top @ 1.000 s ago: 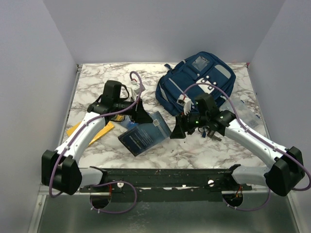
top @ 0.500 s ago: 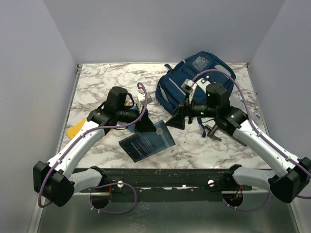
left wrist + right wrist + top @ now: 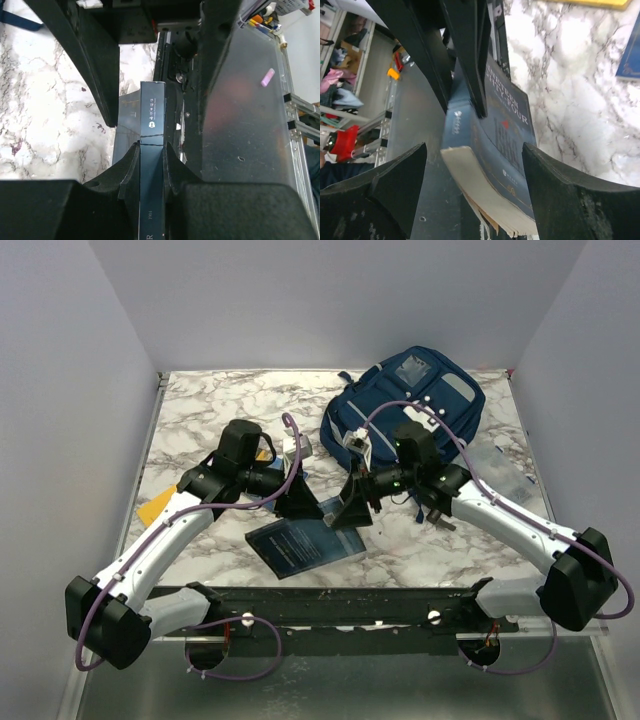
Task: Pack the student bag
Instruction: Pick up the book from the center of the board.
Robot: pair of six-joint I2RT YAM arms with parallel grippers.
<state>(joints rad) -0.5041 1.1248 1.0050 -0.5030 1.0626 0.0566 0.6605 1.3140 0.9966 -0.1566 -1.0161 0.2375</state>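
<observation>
The student bag (image 3: 405,405), a navy backpack with grey stripes and white clips, lies at the far right of the marble table. My left gripper (image 3: 299,507) (image 3: 151,160) is shut on the spine edge of a dark blue book (image 3: 305,545) (image 3: 152,112) and holds it over the table's near middle. The right gripper (image 3: 349,511) (image 3: 475,185) stands open, one finger on each side of the book (image 3: 507,145) at its page end. Neither of those fingers touches it. In the right wrist view the book's cream pages fan out slightly.
A yellow flat item (image 3: 160,508) (image 3: 590,2) lies under the left arm. A small metal object (image 3: 436,516) and a clear plastic piece (image 3: 505,475) lie beside the right arm. A blue item (image 3: 630,55) shows at the right wrist view's edge. The black frame rail (image 3: 330,605) runs along the near edge.
My left gripper has carried the book toward the near edge and turned it. The right gripper swung left from beside the bag, opened wider and now straddles the book's end.
</observation>
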